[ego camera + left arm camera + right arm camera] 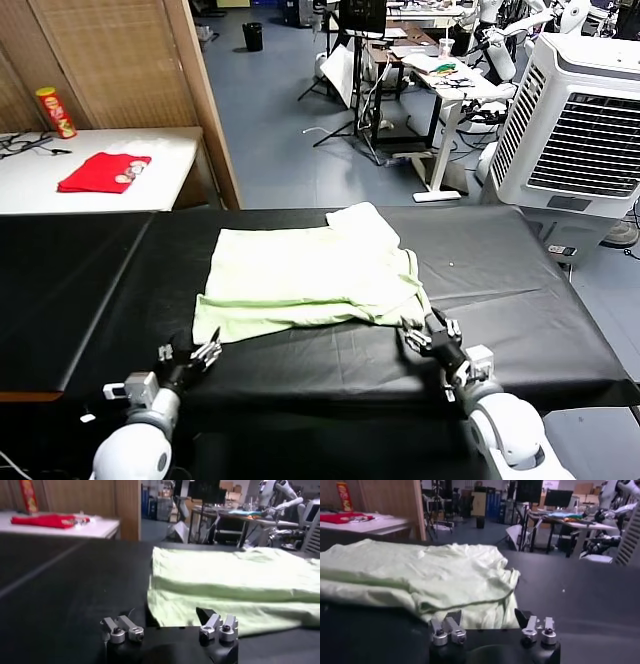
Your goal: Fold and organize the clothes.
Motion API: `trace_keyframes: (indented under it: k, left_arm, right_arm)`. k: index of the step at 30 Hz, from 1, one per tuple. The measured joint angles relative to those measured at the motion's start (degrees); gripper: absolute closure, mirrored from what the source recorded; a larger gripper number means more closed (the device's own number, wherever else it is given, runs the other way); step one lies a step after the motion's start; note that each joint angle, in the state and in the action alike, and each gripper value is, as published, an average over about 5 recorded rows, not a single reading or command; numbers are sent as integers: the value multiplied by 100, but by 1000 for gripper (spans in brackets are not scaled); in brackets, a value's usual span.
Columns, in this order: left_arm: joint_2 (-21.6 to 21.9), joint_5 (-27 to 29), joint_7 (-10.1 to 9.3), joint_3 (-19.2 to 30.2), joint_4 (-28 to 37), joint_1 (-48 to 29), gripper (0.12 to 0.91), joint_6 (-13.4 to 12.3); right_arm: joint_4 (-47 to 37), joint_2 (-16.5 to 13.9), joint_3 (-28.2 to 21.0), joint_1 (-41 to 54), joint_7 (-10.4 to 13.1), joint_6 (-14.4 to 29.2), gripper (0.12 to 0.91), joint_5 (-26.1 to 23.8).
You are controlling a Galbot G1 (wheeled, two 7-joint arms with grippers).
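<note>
In the head view, nearest the camera, the two end effectors sit at the near edge of the black worktop [520,300]. The left end effector [203,352] lies just off the near-left corner of the T-shirt [310,275]; the right end effector [428,335] lies just off its near-right corner. Both have their fingers spread and hold nothing. The pale yellow-green T-shirt lies flat in the middle of the worktop, already doubled over along its near edge, with one sleeve sticking out at the far side. On a white side table [170,150] well apart to the left lie a red cloth [103,172] and a snack can [56,112].

In the left wrist view, the left end effector [170,630] stands spread, with the shirt's near hem [210,610] just ahead of one finger pair and bare worktop before the other.

In the right wrist view, the right end effector [492,630] is likewise spread and empty, with the rumpled corner [485,607] of the shirt just in front of it.

The fabric looks thin, light and limp; it will likely sag, wrinkle and slide on the smooth cover. The best holds seem to be the two near corners, pinched through both layers at the hem, lifting evenly so the fold stays square.
</note>
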Motion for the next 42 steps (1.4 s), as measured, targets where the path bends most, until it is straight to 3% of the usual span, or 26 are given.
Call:
trace_keyframes:
  k: [5,7,10,20,36,40,42]
  left_arm:
    - [35,-138,61,-6,-2,19,698,82]
    - [63,-106,57,3,-17,24,815,106]
    - [143,60,32,18,-73,43,896,131]
    - [726,388,10,-8,-435,338,900,172]
    - [1023,530,44,-312,-1169,1534,900,139]
    - [1024,530,-4,-359,-1366,1826,861,180]
    - [1024,529,-48,-389,-1458,1940,774,217]
  right_arm:
    - [87,-24,22,-6,27,-17,819,26]
    - [150,-75,37,-5,44,-66,870,59]
    - [275,-185,65,-41,65,-200,900,149]
    - [752,-497,233,-474,169,-647,903,350]
    - [1716,-401,520,-1731,357,-1078,895,202]
    - [1925,-370,560,-1936,365,-1161,755,189]
    - [2053,-361,594,-2038,387,-1198,639,188]
